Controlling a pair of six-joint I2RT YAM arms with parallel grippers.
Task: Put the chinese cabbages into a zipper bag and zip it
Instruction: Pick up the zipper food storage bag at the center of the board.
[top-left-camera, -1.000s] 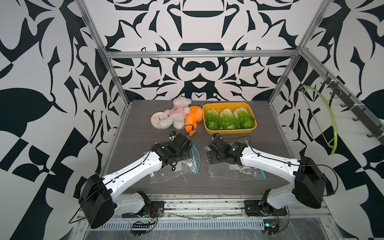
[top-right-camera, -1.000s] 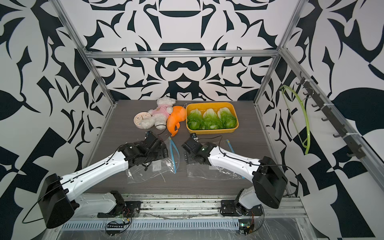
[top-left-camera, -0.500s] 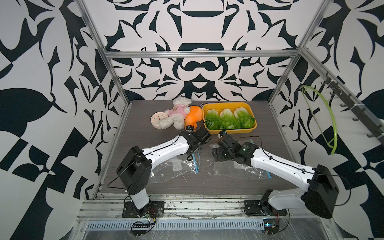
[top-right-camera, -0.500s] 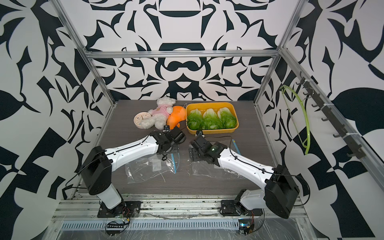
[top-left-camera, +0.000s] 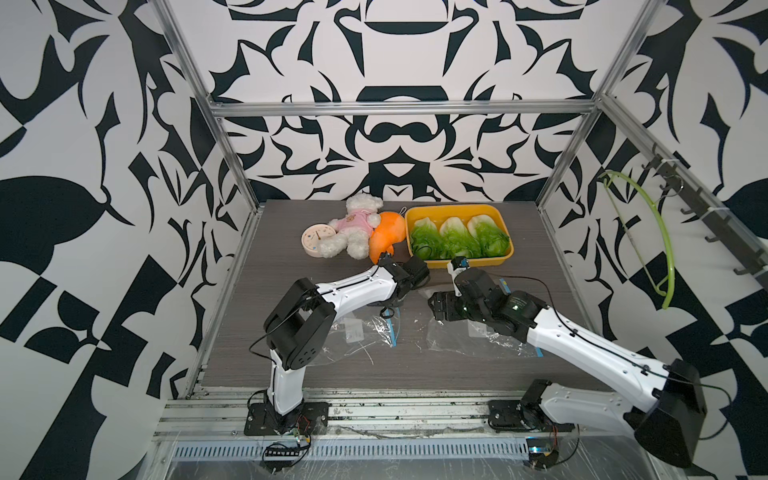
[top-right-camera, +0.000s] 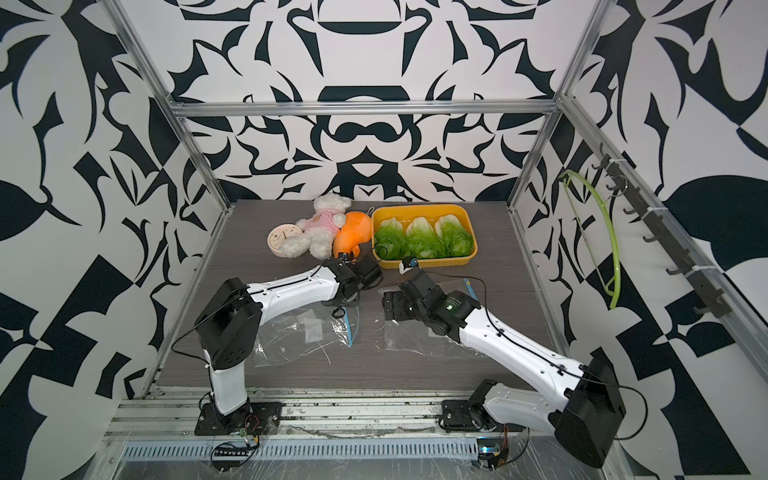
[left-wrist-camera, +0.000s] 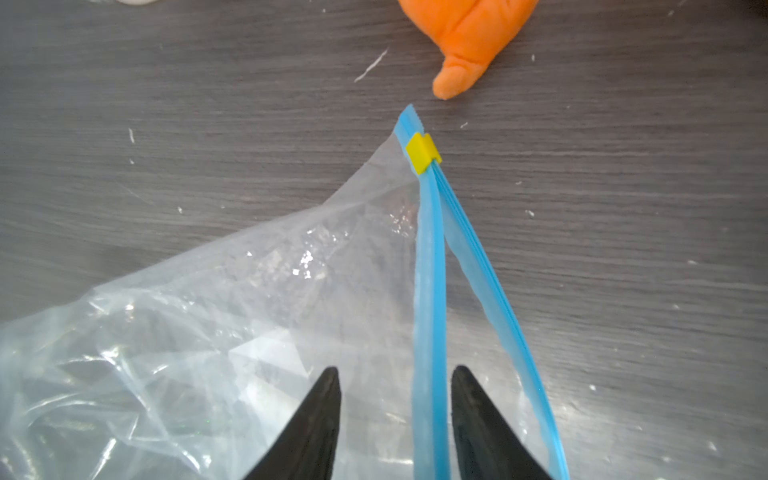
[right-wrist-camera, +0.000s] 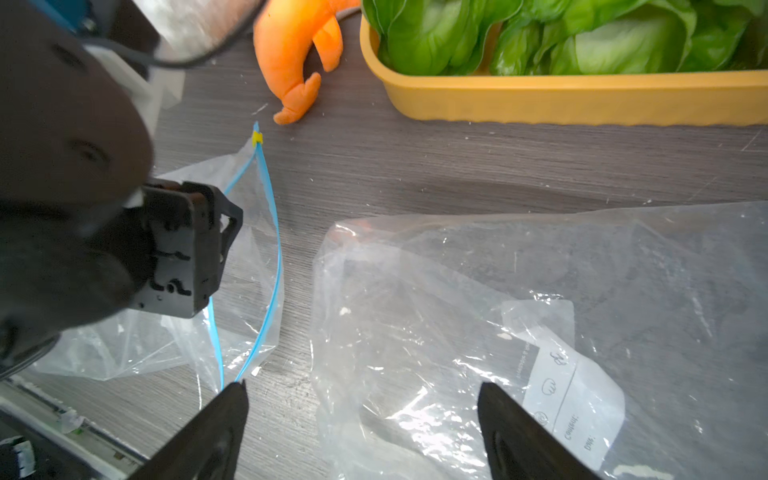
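**Fig.** Three cabbages (top-left-camera: 457, 239) lie side by side in the tray (top-left-camera: 461, 262). On the tray's near side, the left end effector (left-wrist-camera: 395, 370), part open, straddles one blue lip (left-wrist-camera: 428, 291) of a bag (left-wrist-camera: 228, 311) but is not closed on it. Both lips diverge from the slider (left-wrist-camera: 423, 153). The right end effector (right-wrist-camera: 361, 384), wide open and empty, hangs over a second bag (right-wrist-camera: 498, 291). A bare strip of worktop (right-wrist-camera: 457, 166) separates both bags from the tray.
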